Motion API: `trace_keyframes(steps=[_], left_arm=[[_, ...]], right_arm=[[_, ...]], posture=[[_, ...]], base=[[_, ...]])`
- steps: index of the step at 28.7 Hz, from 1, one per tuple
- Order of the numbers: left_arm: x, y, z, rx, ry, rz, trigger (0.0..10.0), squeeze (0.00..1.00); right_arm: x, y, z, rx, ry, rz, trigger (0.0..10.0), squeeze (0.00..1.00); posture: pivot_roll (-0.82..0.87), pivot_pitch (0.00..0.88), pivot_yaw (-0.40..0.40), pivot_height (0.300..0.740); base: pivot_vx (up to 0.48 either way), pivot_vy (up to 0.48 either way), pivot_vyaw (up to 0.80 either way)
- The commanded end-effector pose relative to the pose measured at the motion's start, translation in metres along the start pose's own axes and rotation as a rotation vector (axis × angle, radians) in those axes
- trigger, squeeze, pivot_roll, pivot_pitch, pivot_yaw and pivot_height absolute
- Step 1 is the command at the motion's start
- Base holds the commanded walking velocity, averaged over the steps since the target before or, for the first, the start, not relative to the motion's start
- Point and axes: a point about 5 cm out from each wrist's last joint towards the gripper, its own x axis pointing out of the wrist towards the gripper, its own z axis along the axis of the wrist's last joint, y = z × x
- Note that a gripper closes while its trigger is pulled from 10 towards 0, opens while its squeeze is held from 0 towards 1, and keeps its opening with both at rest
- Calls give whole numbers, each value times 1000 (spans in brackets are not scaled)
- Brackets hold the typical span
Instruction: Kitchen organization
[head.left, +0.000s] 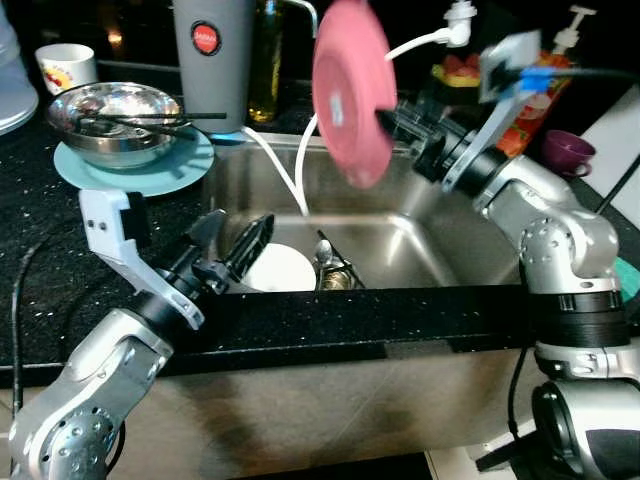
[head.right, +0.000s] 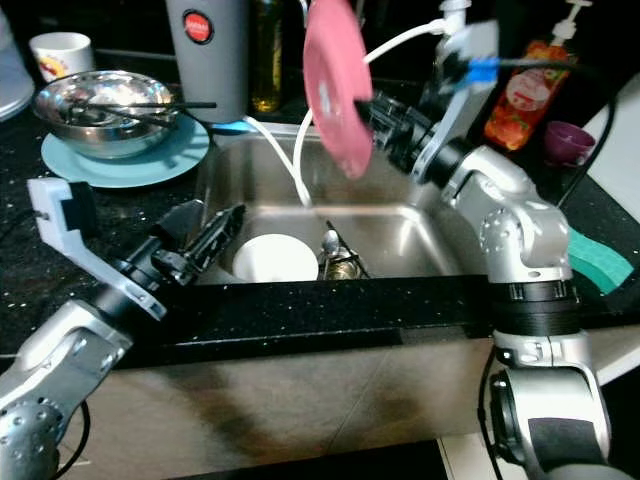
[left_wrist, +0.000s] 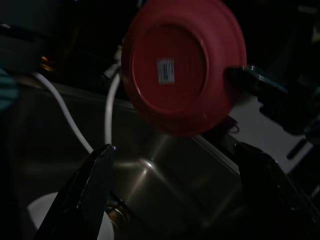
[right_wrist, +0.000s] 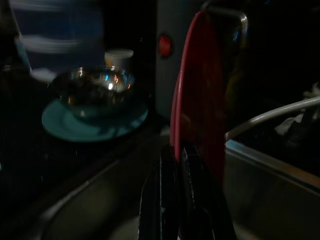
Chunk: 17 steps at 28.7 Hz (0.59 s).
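Observation:
My right gripper (head.left: 392, 120) is shut on the rim of a pink plate (head.left: 352, 92), held on edge above the steel sink (head.left: 400, 250). The plate's underside with a small label faces the left wrist camera (left_wrist: 182, 65), and its thin edge (right_wrist: 197, 95) rises from my right fingers. My left gripper (head.left: 232, 243) hangs open at the sink's front left corner, nothing between its fingers. Down in the sink lie a white plate (head.left: 280, 268) and some cutlery (head.left: 335, 270).
On the left counter a steel bowl (head.left: 115, 118) with chopsticks rests on a teal plate (head.left: 135, 165), with a white cup (head.left: 67, 66) behind. A grey canister (head.left: 212, 60) and an oil bottle (head.left: 264, 70) stand behind the sink. A soap bottle and a purple cup (head.left: 566, 152) are right.

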Motion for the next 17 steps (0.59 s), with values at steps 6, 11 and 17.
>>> trace_keyframes(steps=[6,11,17], left_arm=[[3,-3,-6,4,11,0,10000,0],[5,-8,-10,8,25,-21,10000,0],[7,-11,-11,15,31,-36,10000,0]], right_arm=[[-9,-7,-45,-263,412,-22,10000,0],[-17,-13,-82,-362,640,-85,10000,0],[-28,-19,-107,-535,831,-116,10000,0]], posture=[[158,0,-123,740],[163,0,-127,740],[165,0,-132,740]], base=[[0,0,0],[0,0,0],[0,0,0]])
